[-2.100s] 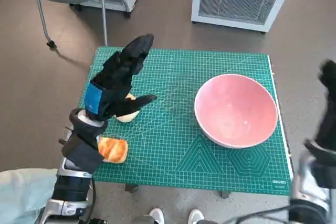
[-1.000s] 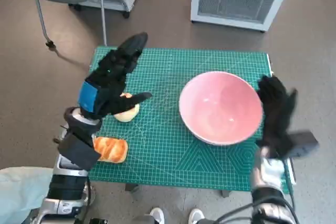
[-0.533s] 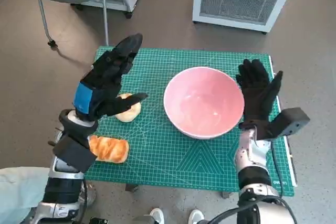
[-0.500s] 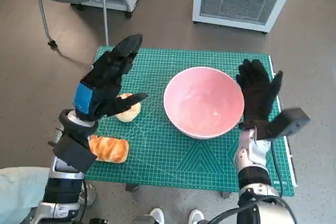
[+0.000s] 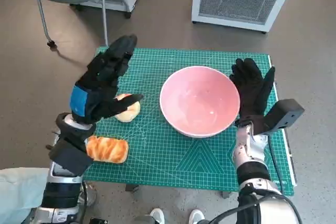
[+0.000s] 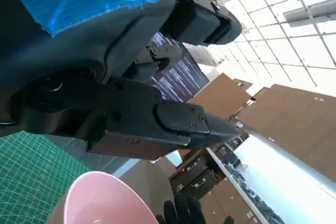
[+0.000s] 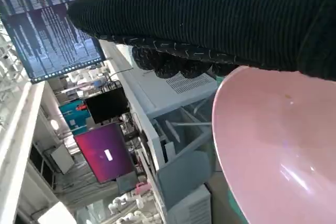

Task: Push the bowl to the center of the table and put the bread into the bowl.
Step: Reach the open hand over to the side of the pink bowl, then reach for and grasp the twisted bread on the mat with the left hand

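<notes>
On the tabletop (image 5: 173, 153), bowl (image 5: 199, 100) sat near center, right hand (image 5: 252, 90) spread flat against its right rim. Bread (image 5: 107, 149) lay left, just below the left hand (image 5: 102, 85), spread, empty, nearer.

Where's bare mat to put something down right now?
Free: the mat strip nearer the robot than the bowl, and the far strip between the bowl and the mat's far edge. Crowded: the mat's left part, where the bun and bread lie under the left hand. The right hand flanks the bowl's right rim.
</notes>
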Available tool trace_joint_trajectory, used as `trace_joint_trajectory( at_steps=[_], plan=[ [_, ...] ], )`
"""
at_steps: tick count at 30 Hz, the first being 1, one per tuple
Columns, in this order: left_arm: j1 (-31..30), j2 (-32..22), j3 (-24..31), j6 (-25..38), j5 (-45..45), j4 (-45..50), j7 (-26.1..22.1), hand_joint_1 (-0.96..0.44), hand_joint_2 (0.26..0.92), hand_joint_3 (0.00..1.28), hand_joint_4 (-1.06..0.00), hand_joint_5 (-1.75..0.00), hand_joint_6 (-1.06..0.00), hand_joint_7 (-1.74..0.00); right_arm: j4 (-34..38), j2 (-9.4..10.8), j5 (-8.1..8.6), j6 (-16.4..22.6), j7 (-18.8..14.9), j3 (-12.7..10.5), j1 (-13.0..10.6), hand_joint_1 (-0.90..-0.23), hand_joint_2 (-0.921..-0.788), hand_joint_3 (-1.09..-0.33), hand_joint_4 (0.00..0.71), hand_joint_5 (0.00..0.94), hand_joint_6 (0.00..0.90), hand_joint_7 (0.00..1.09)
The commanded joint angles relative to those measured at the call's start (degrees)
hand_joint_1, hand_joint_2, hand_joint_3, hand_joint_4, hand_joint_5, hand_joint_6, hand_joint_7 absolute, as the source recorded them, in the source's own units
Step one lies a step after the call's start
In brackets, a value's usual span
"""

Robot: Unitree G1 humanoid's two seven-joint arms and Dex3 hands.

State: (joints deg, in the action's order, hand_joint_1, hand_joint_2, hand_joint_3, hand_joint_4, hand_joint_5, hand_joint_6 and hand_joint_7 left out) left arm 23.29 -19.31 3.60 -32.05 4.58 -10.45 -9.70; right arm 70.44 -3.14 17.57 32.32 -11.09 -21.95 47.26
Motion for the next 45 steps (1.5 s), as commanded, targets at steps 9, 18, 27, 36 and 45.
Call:
trace_joint_trajectory(
  at_steps=[9,18,27,36,45],
  plan=[
    [-2.82,-2.27,1.84,-0.50,0.03,2.01,0.05,-0.25,0.921,0.11,-0.20,0.00,-0.46,-0.01,-3.84,-2.15,-4.19,5.52,2.79,2.38,-1.79,-0.445,-0.921,-0.863,0.224,0.003,-0.001,0.51],
    [-6.65,-7.10,4.66,-0.84,-0.16,5.56,-2.01,-0.24,0.921,0.12,-0.21,0.00,-0.46,-0.01,-16.55,-3.50,-9.23,15.03,4.14,6.09,-6.34,-0.451,-0.921,-0.863,0.237,0.010,-0.001,0.52],
    [-11.92,-13.81,7.07,-0.09,0.77,11.02,-5.92,-0.24,0.921,0.12,-0.21,0.00,-0.45,0.00,-37.81,-3.67,-8.20,15.14,-0.10,10.69,-13.95,-0.506,-0.921,-0.805,0.265,0.022,-0.001,0.57],
    [-18.64,-22.75,9.81,9.05,-3.51,19.82,-16.06,-0.21,0.913,0.05,-0.21,0.00,-0.43,0.00,-47.40,-3.31,-6.67,13.58,-1.84,12.86,-18.03,-0.510,-0.921,-0.785,0.272,0.023,-0.001,0.59],
    [-25.52,-29.14,12.85,21.26,-2.94,29.99,-24.02,-0.12,0.873,0.00,-0.22,0.00,-0.45,-0.01,-52.58,-3.32,-7.40,11.42,-1.63,14.33,-20.82,-0.503,-0.921,-0.787,0.269,0.021,-0.001,0.60]
  ],
)
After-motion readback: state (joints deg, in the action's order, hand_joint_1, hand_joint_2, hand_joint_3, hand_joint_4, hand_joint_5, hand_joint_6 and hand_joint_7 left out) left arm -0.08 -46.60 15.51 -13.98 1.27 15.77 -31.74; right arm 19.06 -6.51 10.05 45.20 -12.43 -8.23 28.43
